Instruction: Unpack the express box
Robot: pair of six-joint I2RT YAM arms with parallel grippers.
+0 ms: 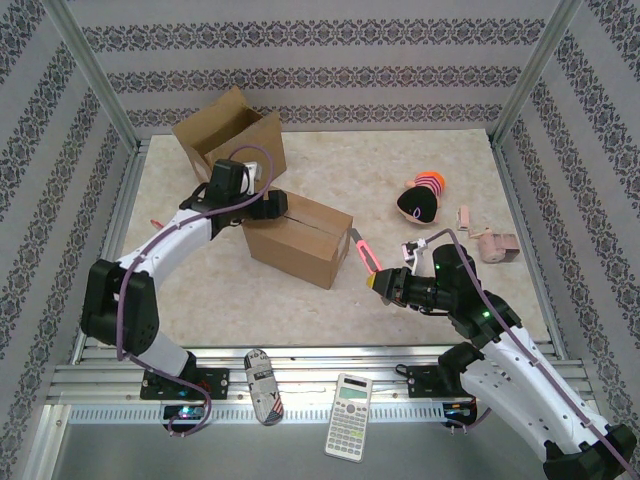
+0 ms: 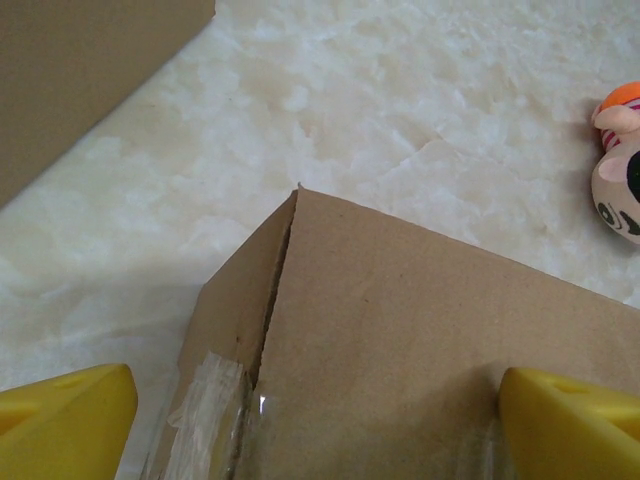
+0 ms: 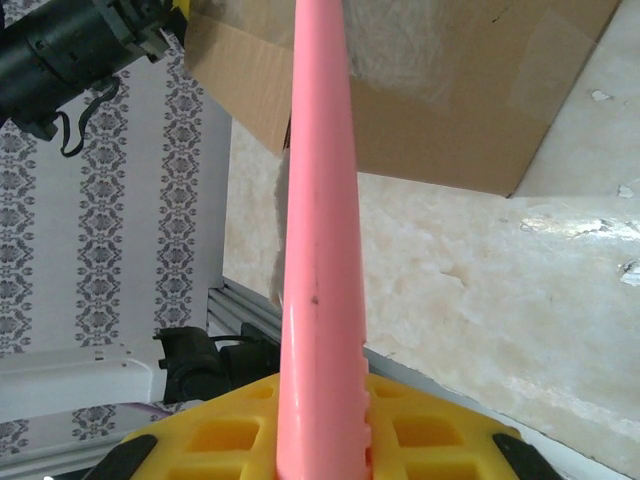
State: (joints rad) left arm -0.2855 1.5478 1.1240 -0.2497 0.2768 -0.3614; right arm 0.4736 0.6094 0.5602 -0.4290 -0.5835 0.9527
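plush toy (image 2: 622,170) — cut by right edge | pink cutter (image 3: 318,250) — tip off top edge | calculator (image 1: 349,402) keys too small

Left arm (image 1: 160,250): white shell links between bulky black joint housings.
Left cable (image 1: 250,149): thin, purple, strung along the links from the rail (image 1: 320,372) end up to the wrist.
Left fingers (image 2: 65,425): bright yellow, smooth, wedge-shaped.
Right arm (image 1: 520,370): white links and black joints, with small green lights on the joints far from the rail.
Right cable (image 1: 452,237): purple, like the left one.
Right fingers (image 3: 230,435): yellow, moulded with square recesses, black at the corners.
Bases (image 1: 180,385): black blocks on the rail, with tiny lights.
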